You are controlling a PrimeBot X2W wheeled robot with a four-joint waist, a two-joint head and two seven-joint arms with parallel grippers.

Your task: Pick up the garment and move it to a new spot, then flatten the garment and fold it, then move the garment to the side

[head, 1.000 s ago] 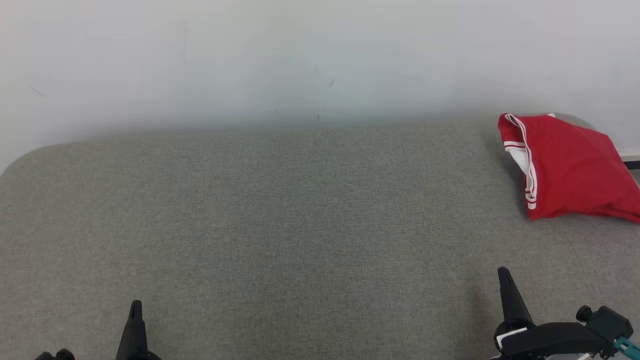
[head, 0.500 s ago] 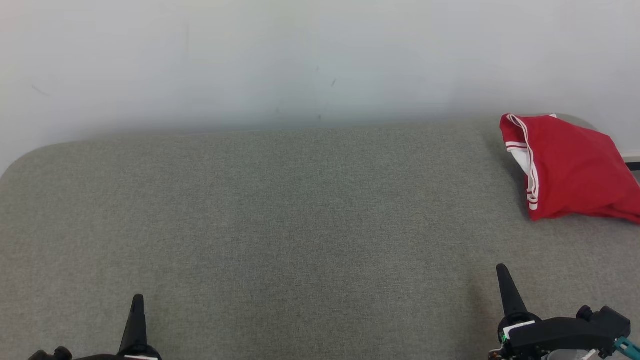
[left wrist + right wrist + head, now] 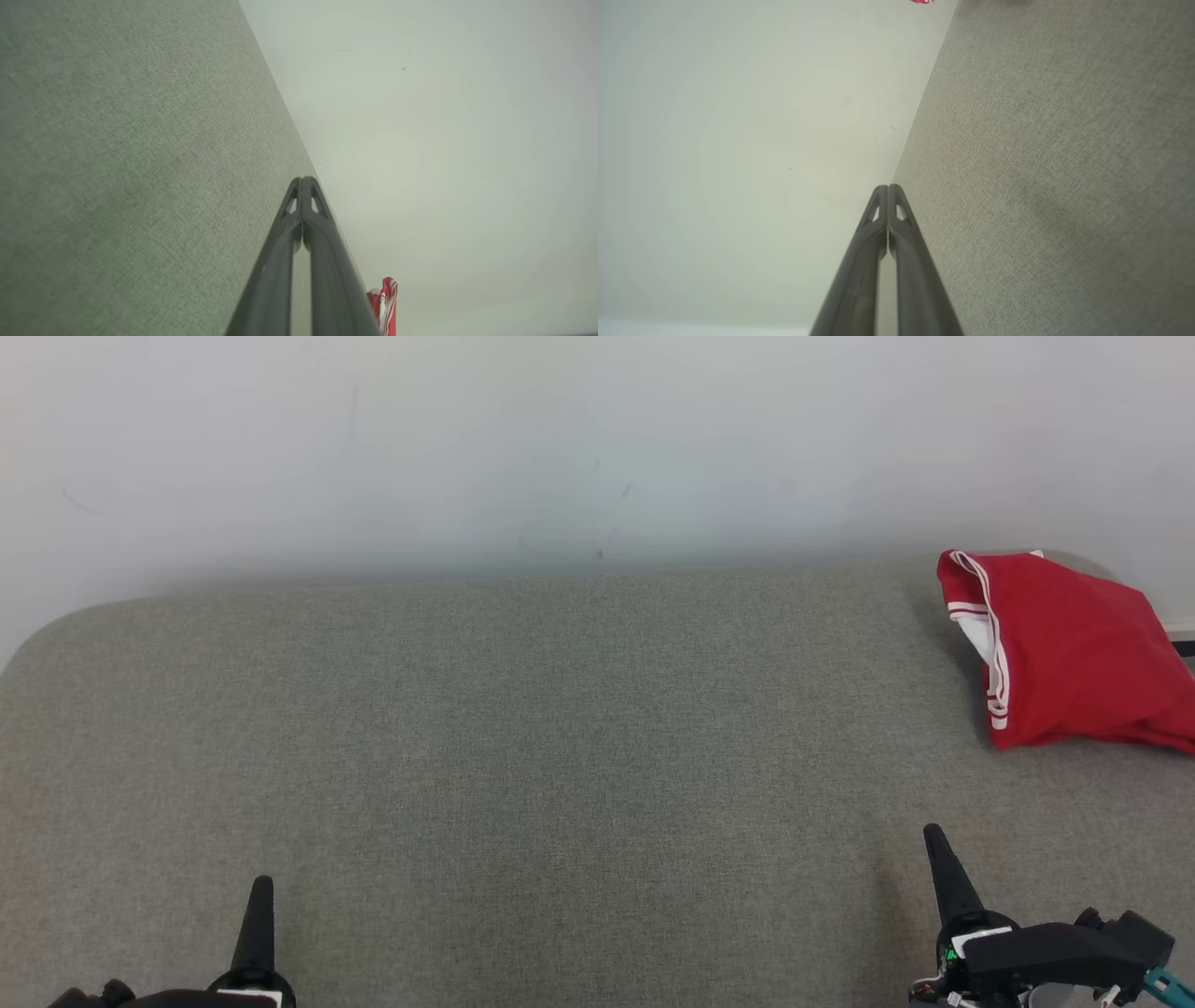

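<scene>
The folded garment (image 3: 1064,653) lies at the upper right, likely already set aside. The left gripper (image 3: 263,889) and right gripper (image 3: 932,837) rest low, fingers together.

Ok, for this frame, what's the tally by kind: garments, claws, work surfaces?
Garments: 1, the red garment with white trim, lying at the far right.
Claws: 2, the left claw and the right claw, both shut and holding nothing.
Work surfaces: 1, the grey table.
Total: 4.
</scene>
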